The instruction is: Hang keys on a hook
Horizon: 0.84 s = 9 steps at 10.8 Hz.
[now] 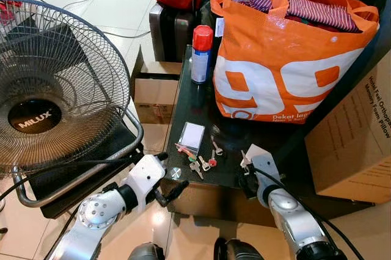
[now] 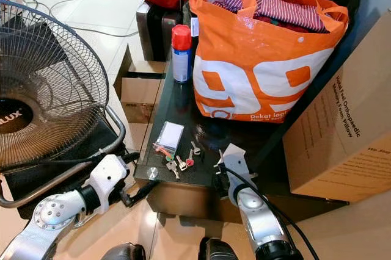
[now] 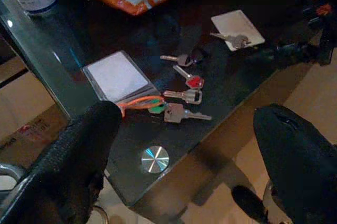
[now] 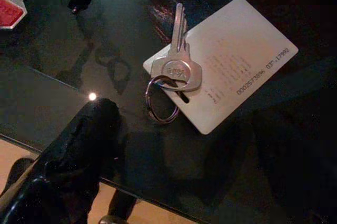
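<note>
A bunch of loose keys (image 1: 199, 160) with red and green heads lies near the front of the dark glass table (image 1: 189, 98), beside a clear card holder (image 1: 192, 135) on an orange strap. A single silver key on a ring (image 4: 176, 63) rests on a white card (image 4: 231, 71) to the right. My left gripper (image 1: 171, 174) hovers open at the table's front left corner, the key bunch (image 3: 184, 95) lying just beyond its fingers (image 3: 84, 150). My right gripper (image 1: 249, 165) is open at the front edge, above the white card (image 1: 257, 152), holding nothing.
An orange shopping bag (image 1: 287, 58) full of clothes and a red-capped spray can (image 1: 201, 54) stand on the back of the table. A large floor fan (image 1: 55, 89) stands close on the left. Cardboard boxes sit at right (image 1: 351, 144) and behind the fan (image 1: 156, 95).
</note>
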### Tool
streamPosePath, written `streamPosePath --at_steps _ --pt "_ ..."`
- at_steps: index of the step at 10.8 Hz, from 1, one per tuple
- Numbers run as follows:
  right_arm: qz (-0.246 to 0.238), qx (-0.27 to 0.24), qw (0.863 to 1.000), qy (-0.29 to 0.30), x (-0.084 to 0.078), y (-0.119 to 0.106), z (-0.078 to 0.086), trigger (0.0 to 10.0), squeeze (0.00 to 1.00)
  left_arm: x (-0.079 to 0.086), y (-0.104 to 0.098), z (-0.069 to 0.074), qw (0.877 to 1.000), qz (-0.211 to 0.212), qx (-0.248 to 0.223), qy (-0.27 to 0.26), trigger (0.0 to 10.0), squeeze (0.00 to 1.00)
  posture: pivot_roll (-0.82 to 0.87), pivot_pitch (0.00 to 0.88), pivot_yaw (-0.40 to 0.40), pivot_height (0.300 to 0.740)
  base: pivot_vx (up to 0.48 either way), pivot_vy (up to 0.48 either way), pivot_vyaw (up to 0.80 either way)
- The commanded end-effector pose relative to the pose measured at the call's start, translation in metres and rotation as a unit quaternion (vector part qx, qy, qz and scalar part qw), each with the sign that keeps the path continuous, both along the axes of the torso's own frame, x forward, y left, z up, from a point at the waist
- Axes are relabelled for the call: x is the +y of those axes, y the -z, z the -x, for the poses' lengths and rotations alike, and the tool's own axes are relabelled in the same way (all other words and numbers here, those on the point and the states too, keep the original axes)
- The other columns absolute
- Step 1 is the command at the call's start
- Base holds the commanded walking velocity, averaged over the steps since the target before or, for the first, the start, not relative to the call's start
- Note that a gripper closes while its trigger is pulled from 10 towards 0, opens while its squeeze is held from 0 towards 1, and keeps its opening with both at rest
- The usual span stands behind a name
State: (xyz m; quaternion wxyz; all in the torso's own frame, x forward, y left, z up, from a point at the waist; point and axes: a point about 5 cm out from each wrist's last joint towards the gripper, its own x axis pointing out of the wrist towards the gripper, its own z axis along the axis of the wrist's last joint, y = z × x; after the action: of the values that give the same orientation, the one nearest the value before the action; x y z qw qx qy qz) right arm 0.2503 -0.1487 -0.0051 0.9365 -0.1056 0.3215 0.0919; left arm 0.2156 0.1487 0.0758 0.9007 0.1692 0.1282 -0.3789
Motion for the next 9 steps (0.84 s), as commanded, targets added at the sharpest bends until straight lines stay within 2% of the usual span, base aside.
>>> streamPosePath --at_steps 1,2,3,4,9 --pt "0.001 0.016 1.000 0.003 -0.001 0.005 0.006 6.9 0.00 0.002 0.000 0.000 1.000 -0.003 -0.001 0.001 10.0 0.36 0.00 0.155 -0.023 0.740 0.000 0.000 0.00" --pt "0.012 0.011 1.000 0.004 -0.003 0.004 0.004 3.1 0.00 0.001 0.000 0.000 1.000 -0.002 -0.003 0.002 10.0 0.35 0.00 0.153 -0.025 0.740 0.000 0.000 0.00" --pt "0.015 0.011 1.000 0.006 -0.005 0.004 0.004 2.1 0.00 0.000 -0.001 0.000 1.000 -0.002 -0.004 0.003 10.0 0.35 0.00 0.152 -0.026 0.740 0.000 0.000 0.00" --pt "0.015 0.014 1.000 0.008 -0.007 0.005 0.005 0.0 0.00 -0.002 -0.002 0.000 1.000 0.000 -0.006 0.004 10.0 0.35 0.00 0.153 -0.026 0.740 0.000 0.000 0.00" --pt "0.007 0.014 1.000 0.008 -0.007 0.004 0.004 0.0 0.00 -0.008 -0.005 0.001 1.000 0.001 -0.008 0.005 10.0 0.36 0.00 0.169 -0.027 0.740 0.000 0.000 0.00"
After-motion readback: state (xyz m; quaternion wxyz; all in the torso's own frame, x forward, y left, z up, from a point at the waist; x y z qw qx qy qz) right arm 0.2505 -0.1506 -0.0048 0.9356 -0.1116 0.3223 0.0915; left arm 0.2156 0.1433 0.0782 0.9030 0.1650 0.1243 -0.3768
